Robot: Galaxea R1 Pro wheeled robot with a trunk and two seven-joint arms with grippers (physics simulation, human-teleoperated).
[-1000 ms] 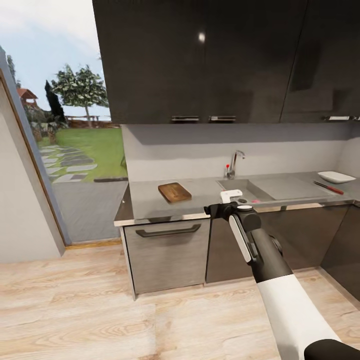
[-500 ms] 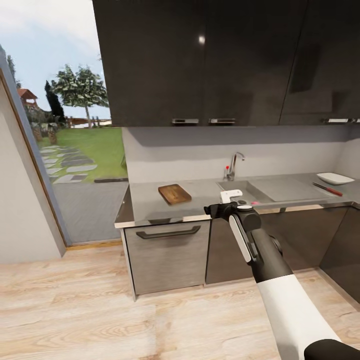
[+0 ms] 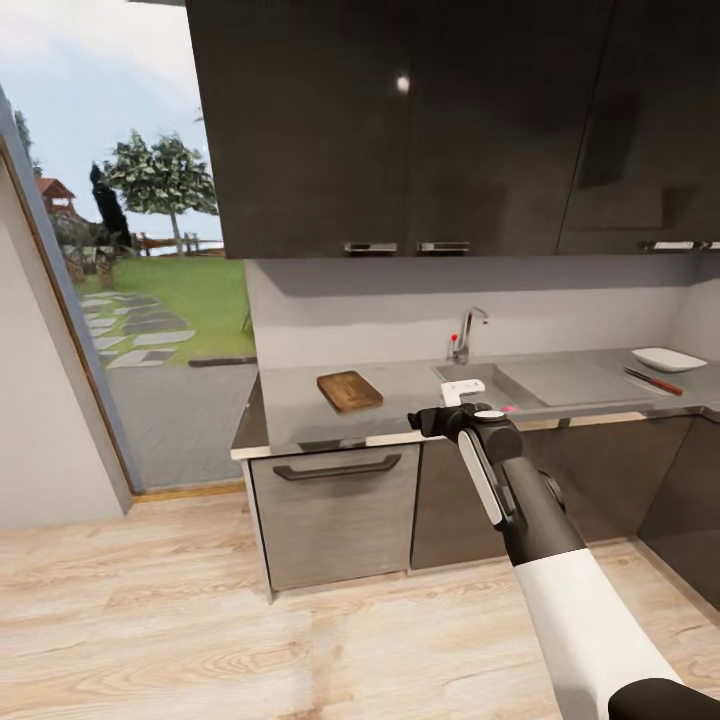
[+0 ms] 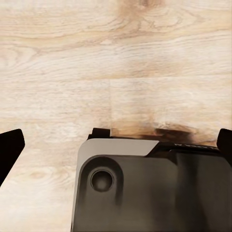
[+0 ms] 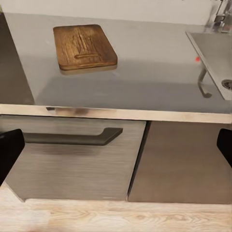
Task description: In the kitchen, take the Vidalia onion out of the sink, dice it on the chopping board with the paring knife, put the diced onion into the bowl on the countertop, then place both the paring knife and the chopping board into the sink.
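Nearest, in the lower right of the head view, the right arm reaches forward; the right gripper point(image 3: 447, 418) sits at mid-frame, short of the desk point(image 3: 300, 400) edge. In the right wrist view its fingertips point(image 5: 10, 147) stand wide apart at the frame edges, released and empty. The left gripper point(image 4: 116, 145) likewise shows spread tips over the wood floor point(image 4: 58, 58), holding nothing. Beyond the right gripper, the sink point(image 3: 470, 372) lies ahead and slightly right; the Vidalia onion point(image 3: 511, 407) appears as a small pink spot at its near edge. The right arm is judged nearer. The chopping board point(image 3: 349, 389) lies left; paring knife point(image 3: 655, 381) and bowl point(image 3: 668, 358) far right.
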